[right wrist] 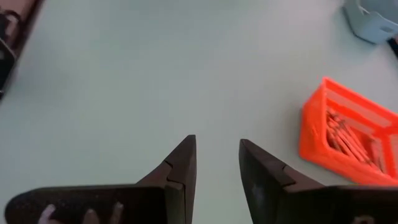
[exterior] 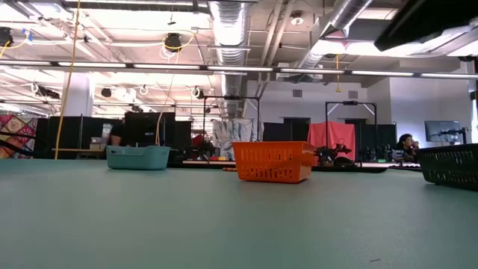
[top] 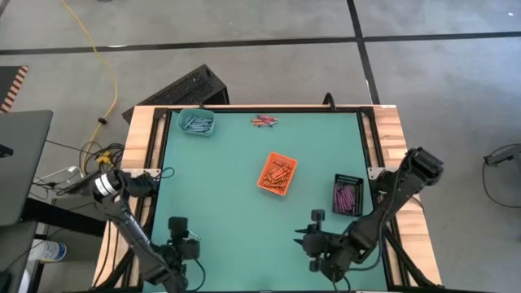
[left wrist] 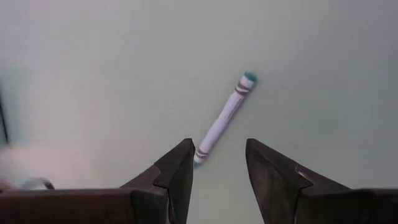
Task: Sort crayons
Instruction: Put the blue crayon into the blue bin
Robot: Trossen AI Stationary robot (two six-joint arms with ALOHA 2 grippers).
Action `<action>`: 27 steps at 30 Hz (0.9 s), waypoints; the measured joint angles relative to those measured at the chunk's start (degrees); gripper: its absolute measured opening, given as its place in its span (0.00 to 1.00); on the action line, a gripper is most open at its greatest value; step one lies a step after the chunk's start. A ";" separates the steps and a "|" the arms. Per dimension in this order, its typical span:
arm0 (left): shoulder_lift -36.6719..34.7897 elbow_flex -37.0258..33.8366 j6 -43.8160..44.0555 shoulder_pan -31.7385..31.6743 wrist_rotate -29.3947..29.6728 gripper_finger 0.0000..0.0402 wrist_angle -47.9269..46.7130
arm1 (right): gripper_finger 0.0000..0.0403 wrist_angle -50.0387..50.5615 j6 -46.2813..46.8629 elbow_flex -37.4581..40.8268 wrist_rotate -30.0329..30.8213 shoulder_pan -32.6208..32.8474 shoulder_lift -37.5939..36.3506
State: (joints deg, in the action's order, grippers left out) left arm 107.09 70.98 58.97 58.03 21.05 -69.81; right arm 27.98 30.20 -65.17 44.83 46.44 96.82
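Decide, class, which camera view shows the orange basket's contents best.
The high view: it looks straight down into the orange basket, showing the orange-red crayons inside. The right wrist view shows them slanted and blurred. The low view shows only the basket's side wall. The left wrist view misses the basket entirely.

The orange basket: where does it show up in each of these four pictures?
High view: orange basket mid-table, right of centre.
Low view: centre, standing on the table.
Left wrist view: not in it.
Right wrist view: far right edge.
Shared landmark: teal tray, at the table's far left corner.
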 joint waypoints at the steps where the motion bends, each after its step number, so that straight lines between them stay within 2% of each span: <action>1: -0.01 0.00 -3.44 -0.84 -0.42 0.34 -0.55 | 0.29 -1.15 -1.29 0.00 -0.68 -0.37 0.00; 5: -0.07 0.04 -17.03 -4.81 -1.83 0.34 -0.91 | 0.29 -4.34 -4.98 0.00 -1.81 -1.80 0.00; 12: -0.15 -3.21 -34.16 -13.21 -11.95 0.34 5.09 | 0.29 -4.69 -5.41 0.00 -3.92 -2.80 0.00; 19: -0.18 -6.87 -39.42 -17.47 -17.64 0.34 9.89 | 0.29 -4.12 -5.42 0.00 -4.41 -2.14 0.00; 22: -0.39 -7.54 -40.48 -17.74 -18.29 0.32 12.32 | 0.29 -3.84 -5.43 0.00 -4.39 -2.14 0.00; 24: -0.42 -7.69 -41.14 -17.71 -18.23 0.28 13.04 | 0.29 -3.83 -6.10 0.00 -4.39 -2.22 0.00; 27: -0.42 -7.72 -41.41 -17.63 -18.25 0.16 13.41 | 0.29 -3.84 -6.30 0.00 -4.39 -2.23 0.00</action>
State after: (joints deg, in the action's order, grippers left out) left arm 106.67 63.26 17.56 40.40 2.80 -56.40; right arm 24.13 23.90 -65.17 40.45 44.21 96.82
